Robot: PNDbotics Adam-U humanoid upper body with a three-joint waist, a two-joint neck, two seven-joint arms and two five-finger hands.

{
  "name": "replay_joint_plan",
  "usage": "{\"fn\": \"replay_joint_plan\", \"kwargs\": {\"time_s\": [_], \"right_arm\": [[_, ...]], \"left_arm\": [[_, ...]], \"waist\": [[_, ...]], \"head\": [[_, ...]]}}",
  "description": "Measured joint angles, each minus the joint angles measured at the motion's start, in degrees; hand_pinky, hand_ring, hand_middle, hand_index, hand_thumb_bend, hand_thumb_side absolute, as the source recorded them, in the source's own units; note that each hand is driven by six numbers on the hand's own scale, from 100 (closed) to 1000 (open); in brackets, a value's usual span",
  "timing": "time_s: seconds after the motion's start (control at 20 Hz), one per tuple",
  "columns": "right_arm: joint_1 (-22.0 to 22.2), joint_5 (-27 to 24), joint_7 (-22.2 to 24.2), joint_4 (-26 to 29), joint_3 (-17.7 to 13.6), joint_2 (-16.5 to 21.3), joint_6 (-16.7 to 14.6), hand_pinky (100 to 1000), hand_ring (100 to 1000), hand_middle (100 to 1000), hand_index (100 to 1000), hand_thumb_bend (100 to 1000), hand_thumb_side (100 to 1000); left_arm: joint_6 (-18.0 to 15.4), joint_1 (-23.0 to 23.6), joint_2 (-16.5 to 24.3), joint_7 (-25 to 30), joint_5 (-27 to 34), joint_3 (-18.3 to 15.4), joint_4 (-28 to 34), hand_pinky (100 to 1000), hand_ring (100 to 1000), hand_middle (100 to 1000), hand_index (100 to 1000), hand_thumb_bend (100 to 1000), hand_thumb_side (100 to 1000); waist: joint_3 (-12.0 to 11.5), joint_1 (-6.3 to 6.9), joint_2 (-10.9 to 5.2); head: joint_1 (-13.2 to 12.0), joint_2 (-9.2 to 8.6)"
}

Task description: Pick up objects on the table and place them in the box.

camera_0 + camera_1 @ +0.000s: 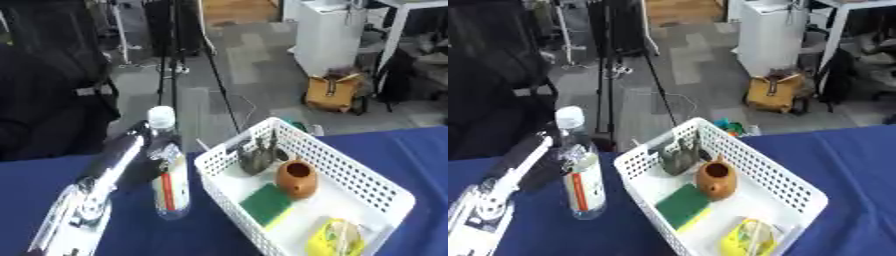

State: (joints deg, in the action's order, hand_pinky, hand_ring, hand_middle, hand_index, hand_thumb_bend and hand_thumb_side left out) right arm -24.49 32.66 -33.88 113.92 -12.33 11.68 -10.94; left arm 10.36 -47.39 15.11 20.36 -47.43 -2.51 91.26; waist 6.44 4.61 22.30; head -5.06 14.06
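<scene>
The white basket (385,192) sits on the blue tabletop (420,150) toward its right edge, holding a brown clay pot (297,177), a green sponge (267,204), a yellow packet (337,239) at the near end and a dark grey object (shape unclear) (255,156) at the far end. Just left of the basket, the left hand (147,159) curls round an upright water bottle (168,180).

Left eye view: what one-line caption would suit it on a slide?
The robot's left hand grips a clear water bottle upright beside a white basket holding a sponge and small brown pot.
</scene>
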Motion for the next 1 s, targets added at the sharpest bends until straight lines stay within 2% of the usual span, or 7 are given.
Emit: {"fn": "replay_joint_plan", "kwargs": {"time_s": [0.35, 1.0], "right_arm": [[0.35, 0.0, 0.07, 0.0, 0.0, 0.0, 0.12, 647, 516, 592, 701, 100, 807], [0.89, -0.03, 0.53, 0.0, 0.4, -0.01, 0.31, 651, 517, 592, 703, 100, 806]], "left_arm": [[1.04, -1.99, 0.46, 1.1, 0.25, -0.18, 1.41, 1000, 1000, 964, 848, 100, 1000], [1.59, -9.07, 0.88, 2.54, 2.24, 0.26, 2.04, 1000, 1000, 965, 846, 100, 1000]], "waist": [[-0.1, 0.32, -0.53], [0.74, 1.23, -1.8]], "head": [[0.22, 0.1], [-0.2, 1.14]]}}
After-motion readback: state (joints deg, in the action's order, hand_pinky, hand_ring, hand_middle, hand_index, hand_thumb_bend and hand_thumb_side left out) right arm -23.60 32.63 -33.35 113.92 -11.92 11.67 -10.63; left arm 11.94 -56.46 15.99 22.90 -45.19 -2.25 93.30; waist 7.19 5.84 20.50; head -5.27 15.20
